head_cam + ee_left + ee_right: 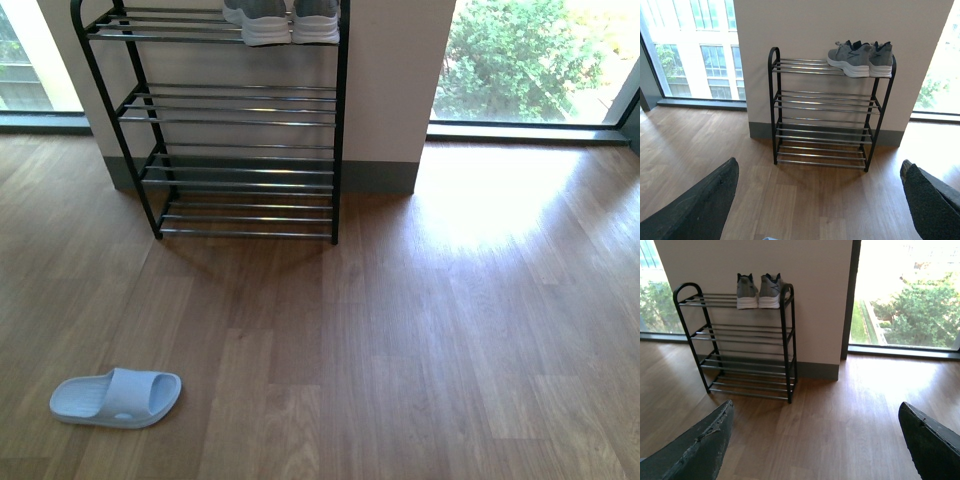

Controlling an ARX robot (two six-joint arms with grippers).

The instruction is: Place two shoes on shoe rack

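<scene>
The shoe rack (338,150) stands against the wall, with a black frame and chrome bar shelves. Two grey sneakers (265,25) (316,20) sit side by side at the right end of its top shelf; the lower shelves are bare. The left wrist view shows the same rack (825,107) and sneakers (847,59), and so does the right wrist view, with rack (740,360) and sneakers (758,292). One pale blue slide sandal (118,397) lies on the floor at the near left. My left gripper (818,162) and right gripper (816,404) are both open and empty above the floor, well short of the rack.
A wood-plank floor (430,340) spreads in front of the rack. A pale wall (390,80) with a grey skirting board stands behind it. Tall windows (530,60) flank the wall, and a bright sun patch lies on the floor at the right.
</scene>
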